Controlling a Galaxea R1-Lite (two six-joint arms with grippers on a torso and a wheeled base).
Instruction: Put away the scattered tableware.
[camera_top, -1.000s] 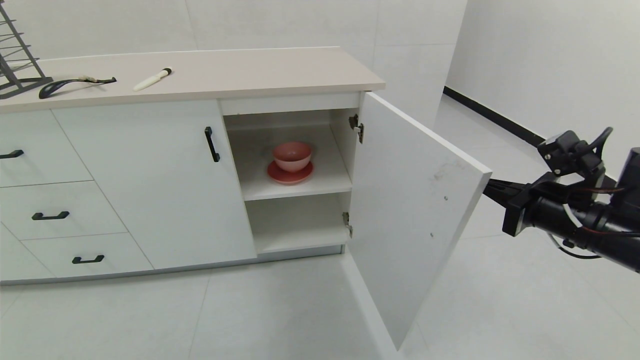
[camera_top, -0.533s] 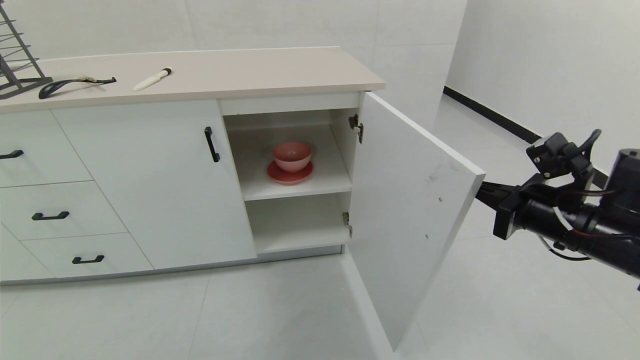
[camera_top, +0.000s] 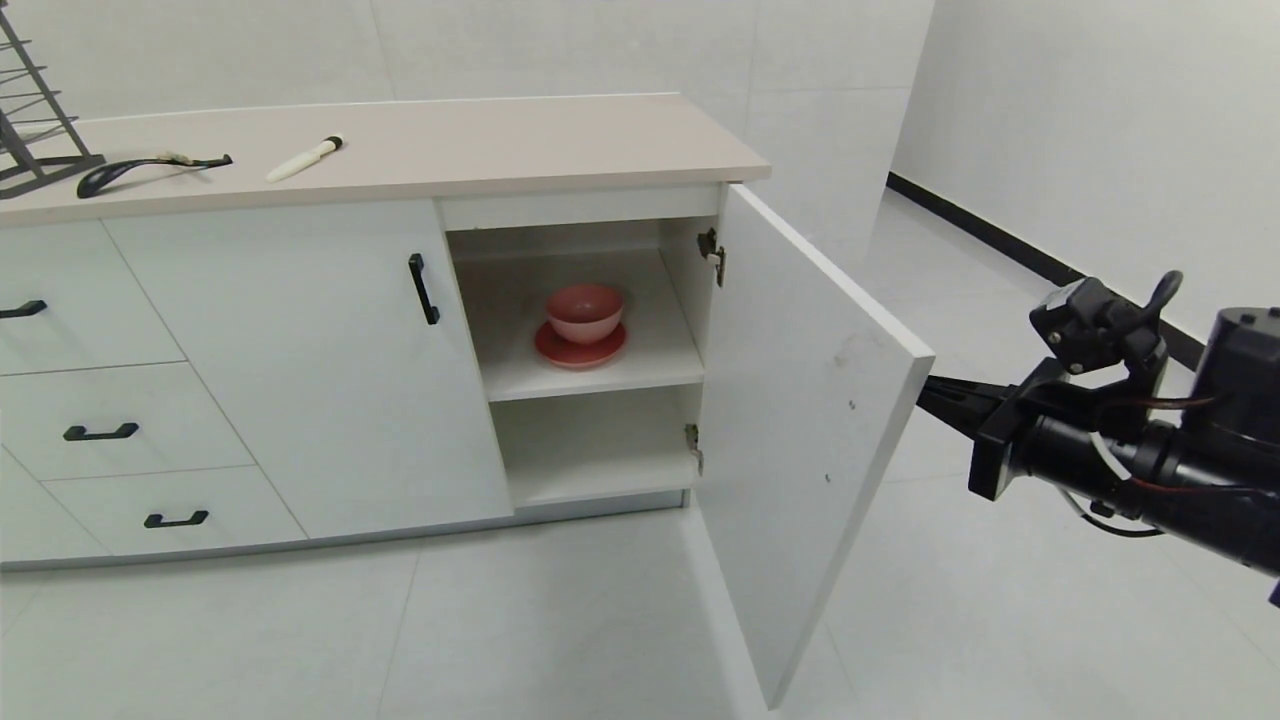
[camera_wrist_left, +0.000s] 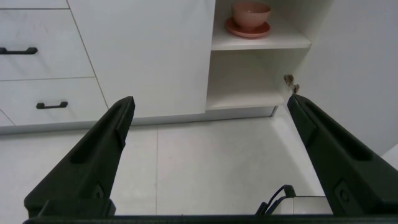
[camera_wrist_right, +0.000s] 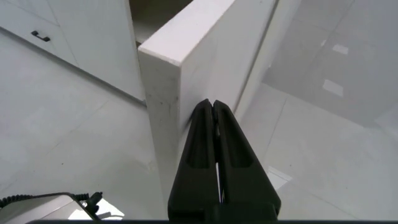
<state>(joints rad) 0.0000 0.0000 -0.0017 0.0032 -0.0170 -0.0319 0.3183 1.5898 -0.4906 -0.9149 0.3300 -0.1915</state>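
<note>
Two black pincers: right pincer (camera_wrist_right: 214, 106) clenched empty against the flat white door (camera_top: 790, 400), left pincer (camera_wrist_left: 210, 103) released, wide apart.

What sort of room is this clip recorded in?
Probably a kitchen: white cabinets under a countertop, a pink bowl on a red plate in the open cupboard, a black utensil on top.

White tiled walls (camera_top: 650, 45), a black baseboard (camera_top: 980, 235) along the right one, meet a pale tiled floor (camera_top: 300, 640); a white cabinet (camera_top: 280, 370) under a beige tabletop (camera_top: 500, 140) has black-handled drawers (camera_top: 90, 400) and one open door (camera_top: 790, 400).
</note>
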